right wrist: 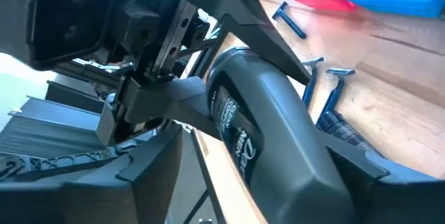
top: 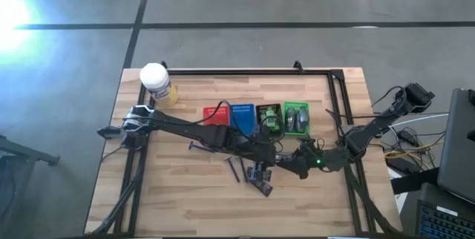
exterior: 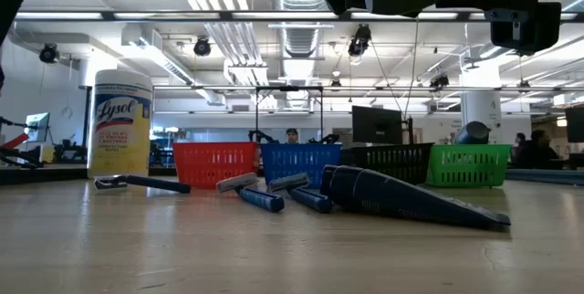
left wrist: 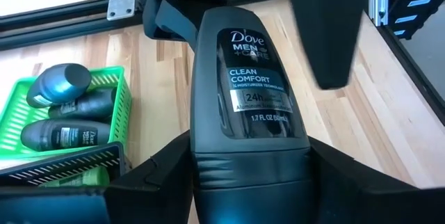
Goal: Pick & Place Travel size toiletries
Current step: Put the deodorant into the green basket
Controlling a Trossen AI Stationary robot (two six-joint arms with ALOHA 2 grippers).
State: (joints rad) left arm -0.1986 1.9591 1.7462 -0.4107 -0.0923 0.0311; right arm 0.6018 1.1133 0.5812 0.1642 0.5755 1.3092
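Note:
A dark grey Dove roll-on bottle (left wrist: 247, 78), one of the travel size toiletries, hangs above the table's middle between both arms. My left gripper (left wrist: 250, 182), reaching in from the left, is shut on it. My right gripper (right wrist: 271, 172) comes from the right and stands open around the bottle's far end. One of its fingers (left wrist: 327, 36) is clearly apart from the bottle. Three more grey bottles lie in the green basket (top: 295, 117). Blue razors (top: 234, 168) and dark packets (top: 260, 185) lie on the wood. My left gripper pinches the bottle's two narrow sides at its cap end (left wrist: 201, 175), just past the seam below the label. The bottle runs on along the fingers and away from the wrist, slanting a little downward, label up, clear of the table.
Red (top: 216, 114), blue (top: 243, 116), black (top: 270, 119) and green baskets stand in a row behind the arms. A white-capped yellow Lysol jar (top: 157, 83) stands at the far left. A black frame (top: 245, 72) runs along the table's far edge. Bare wood lies near the front.

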